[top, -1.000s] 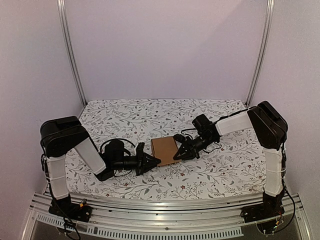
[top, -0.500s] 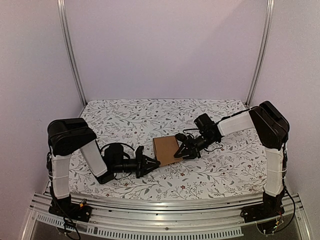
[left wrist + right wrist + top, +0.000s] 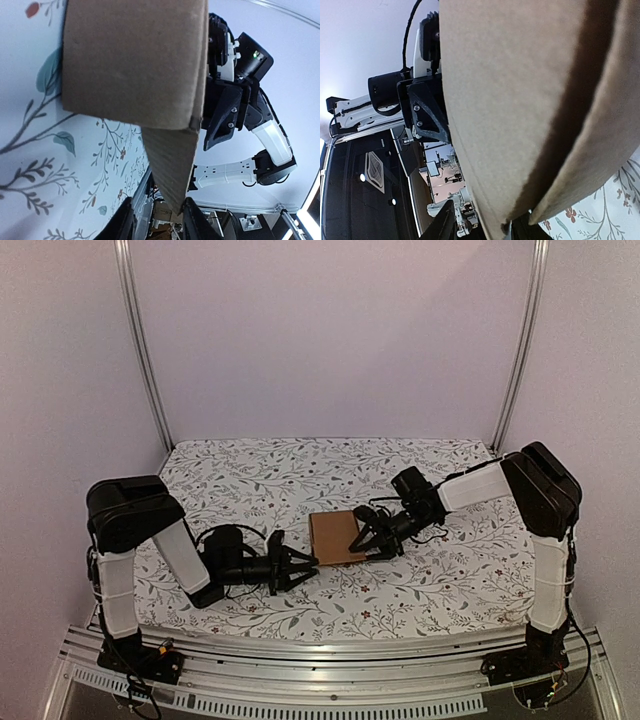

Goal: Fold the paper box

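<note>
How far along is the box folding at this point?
Done: the paper box stands as a cube on the floral cloth, not a flat sheet. In hand: the left end effector and right end effector flank it, jaws parted around its edges. Left: the right wrist view shows one flap gaping, so pressing it shut and backing away likely remain.

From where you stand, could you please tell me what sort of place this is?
Probably a lab robot workcell: left arm and right arm bolted to an aluminium rail, plain walls framed by metal posts, and a floral-covered table holding the paper box.
</note>
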You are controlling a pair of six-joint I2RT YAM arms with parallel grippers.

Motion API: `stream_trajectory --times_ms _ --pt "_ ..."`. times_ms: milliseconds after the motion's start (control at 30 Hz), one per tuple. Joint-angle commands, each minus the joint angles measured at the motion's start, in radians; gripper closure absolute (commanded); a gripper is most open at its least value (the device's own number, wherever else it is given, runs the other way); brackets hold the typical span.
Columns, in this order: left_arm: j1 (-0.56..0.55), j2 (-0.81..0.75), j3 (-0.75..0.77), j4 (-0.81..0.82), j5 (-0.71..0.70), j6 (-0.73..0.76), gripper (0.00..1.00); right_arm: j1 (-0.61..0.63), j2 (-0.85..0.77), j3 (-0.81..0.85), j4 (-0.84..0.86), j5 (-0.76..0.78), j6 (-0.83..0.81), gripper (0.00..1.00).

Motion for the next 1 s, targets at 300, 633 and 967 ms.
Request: stream_trajectory --times_ms 300,633,967 --pt "-0.020 -0.519 0.153 -0.968 -0.096 0.618 0.47 -0.051 -0.089 -0.020 -0.128 0.065 -0.043 0.49" --pt "-0.021 -0.735 0.440 -1.787 -0.566 1.175 0.42 -0.158 -0.186 0.149 -0.655 0.301 -0.488 0.43" --pt "-0.012 -0.492 0.571 -1.716 -0.413 1.114 0.37 -0.139 -0.317 0.210 -0.609 0.776 -0.983 0.44"
